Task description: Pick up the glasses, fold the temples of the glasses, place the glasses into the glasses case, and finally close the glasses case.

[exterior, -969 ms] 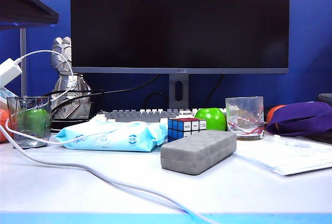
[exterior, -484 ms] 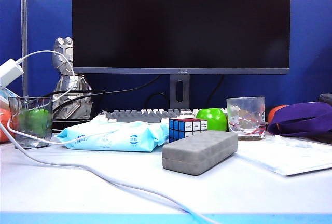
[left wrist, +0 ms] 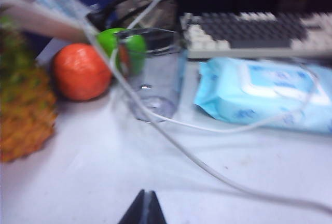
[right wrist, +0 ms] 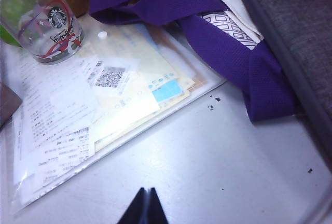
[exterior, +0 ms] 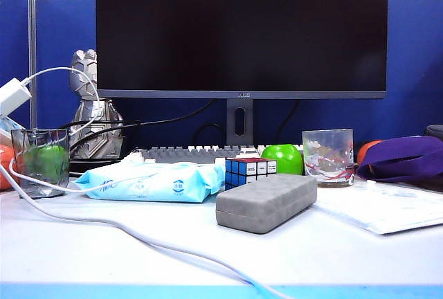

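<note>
The grey glasses case [exterior: 266, 201] lies shut on the white desk, in front of the Rubik's cube. The glasses and their temples are hidden in every view. My left gripper [left wrist: 147, 193] is shut and empty, hovering over bare desk before a clear tumbler [left wrist: 155, 76] and a white cable [left wrist: 171, 136]. My right gripper [right wrist: 147, 191] is also shut and empty, above bare desk near a plastic sleeve of papers [right wrist: 88, 115]. Neither gripper shows in the exterior view.
A Rubik's cube [exterior: 249, 169], light-blue wipes packet [exterior: 149, 181], green apple [exterior: 281, 158] and printed tumbler [exterior: 327, 156] surround the case. A white cable [exterior: 138, 239] crosses the front left. An orange [left wrist: 80, 72] and pineapple [left wrist: 23, 110] sit far left, a purple bag [right wrist: 228, 53] on the right.
The dark arm part at the upper left of the exterior view has left the view. The case and the other desk objects have stayed put.
</note>
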Controlling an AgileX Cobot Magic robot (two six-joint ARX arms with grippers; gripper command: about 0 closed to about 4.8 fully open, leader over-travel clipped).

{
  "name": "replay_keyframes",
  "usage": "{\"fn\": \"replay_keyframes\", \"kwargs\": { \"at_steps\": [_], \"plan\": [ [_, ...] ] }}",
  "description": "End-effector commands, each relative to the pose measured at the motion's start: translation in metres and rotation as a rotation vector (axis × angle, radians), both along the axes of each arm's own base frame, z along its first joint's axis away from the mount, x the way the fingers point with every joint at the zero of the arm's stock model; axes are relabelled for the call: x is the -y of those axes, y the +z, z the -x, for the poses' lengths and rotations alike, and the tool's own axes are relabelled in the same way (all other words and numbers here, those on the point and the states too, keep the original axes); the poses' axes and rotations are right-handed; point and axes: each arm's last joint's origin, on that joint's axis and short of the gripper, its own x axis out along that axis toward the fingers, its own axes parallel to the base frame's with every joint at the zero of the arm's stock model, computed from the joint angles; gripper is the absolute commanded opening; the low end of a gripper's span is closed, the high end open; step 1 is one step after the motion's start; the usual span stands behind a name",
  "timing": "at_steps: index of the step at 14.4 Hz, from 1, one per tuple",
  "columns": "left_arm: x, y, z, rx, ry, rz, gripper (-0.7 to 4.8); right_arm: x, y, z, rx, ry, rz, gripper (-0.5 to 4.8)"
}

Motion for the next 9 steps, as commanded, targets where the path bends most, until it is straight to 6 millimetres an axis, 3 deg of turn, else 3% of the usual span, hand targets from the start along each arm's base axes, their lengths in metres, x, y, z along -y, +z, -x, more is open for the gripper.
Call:
{"fn": "replay_keyframes", "kwargs": {
  "at_steps": [1,2,3,9],
  "plan": [
    [-0.0038,-0.0018,0.0001,-0.023,0.017,0.088,-0.06,0.0000,-0.0015,0.0000,-0.005,-0.002,0.000,-0.05],
    [-0.0053,-0.0018,0.0000,-0.021,0.031,0.070,-0.06,0.0000,-0.0015,0.0000,-0.005,-0.002,0.000,-0.05],
    [-0.0071,-0.0018,0.0000,-0.012,0.034,-0.055,-0.06,0.0000,-0.0015,0.0000,-0.005,-0.002,0.000,-0.05],
    [-0.0081,-0.0016,-0.0001,-0.010,0.058,-0.070,-0.05,0.0000,-0.0015,0.0000,-0.005,-0.002,0.000,-0.05]
  ]
}}
